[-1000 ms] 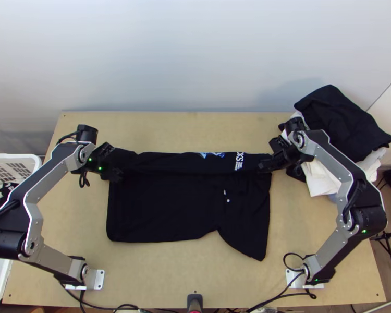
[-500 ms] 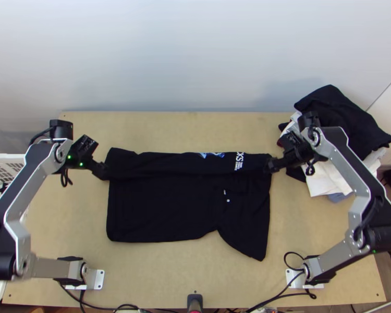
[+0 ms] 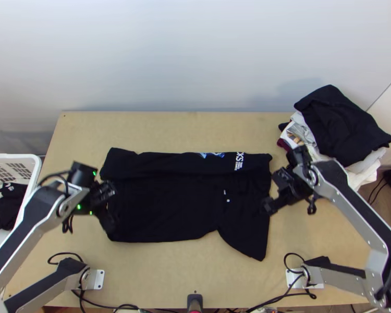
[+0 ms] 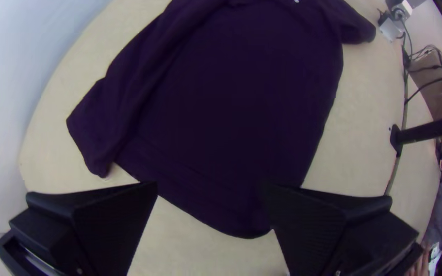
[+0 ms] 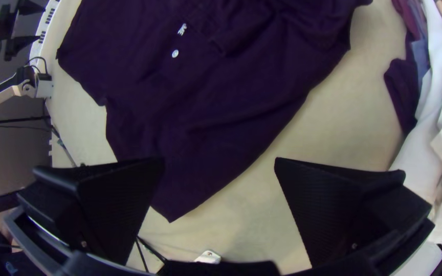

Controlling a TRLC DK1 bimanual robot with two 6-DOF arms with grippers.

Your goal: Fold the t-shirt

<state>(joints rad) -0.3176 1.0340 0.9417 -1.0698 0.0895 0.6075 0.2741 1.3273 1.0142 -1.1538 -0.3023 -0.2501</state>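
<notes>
The black t-shirt (image 3: 167,206) lies on the table with its far part folded over in a long band bearing a white and blue print; a sleeve spreads toward the near right. My left gripper (image 3: 108,206) is at the shirt's left edge, and my right gripper (image 3: 271,203) is by its right edge. In the left wrist view the left gripper (image 4: 211,204) stands open over the shirt's end (image 4: 231,153). The right gripper (image 5: 221,179) is likewise open in the right wrist view, above the sleeve corner (image 5: 175,189), holding nothing.
A pile of black and white clothes (image 3: 336,125) sits at the table's far right corner. On the left stands a white basket (image 3: 31,161) holding clothes. Bare wood (image 3: 185,271) lies between the shirt and the near edge, where cables run.
Both grippers have come nearer the table's front edge, from the ends of the folded band to beside the shirt's lower part. The shirt looks unmoved.
</notes>
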